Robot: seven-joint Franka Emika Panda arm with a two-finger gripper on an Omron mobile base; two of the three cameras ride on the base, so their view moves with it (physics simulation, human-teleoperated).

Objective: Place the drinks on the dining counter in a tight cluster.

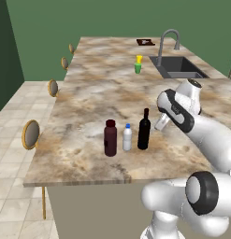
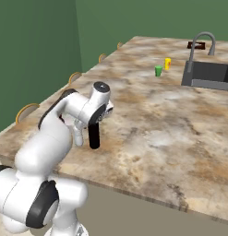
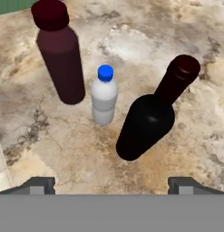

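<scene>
Nearest my hand camera, the wine bottle (image 3: 147, 124) stands upright on the dining counter (image 1: 89, 93), with my gripper (image 3: 111, 183) above and behind it, its two fingertips (image 3: 41, 185) spread wide and holding nothing. Just beside that bottle I see the white bottle (image 3: 104, 99) with its blue cap, and next to that the maroon bottle (image 3: 61, 59); the three stand in a short row, close together but not touching as far as I can tell. From the left base view the row sits near the counter's front edge: maroon bottle (image 1: 110, 137), white bottle (image 1: 127, 137), wine bottle (image 1: 144, 130), with my gripper (image 1: 160, 123) just beside the wine bottle. In the right base view my arm covers most of the cluster, and I can make out the wine bottle (image 2: 94, 136) below the hand. Farther along the counter I see a green item and a yellow item (image 1: 138, 64) near the sink (image 1: 177, 67) and faucet (image 1: 168, 39). Stools (image 1: 31, 134) line the left edge.
</scene>
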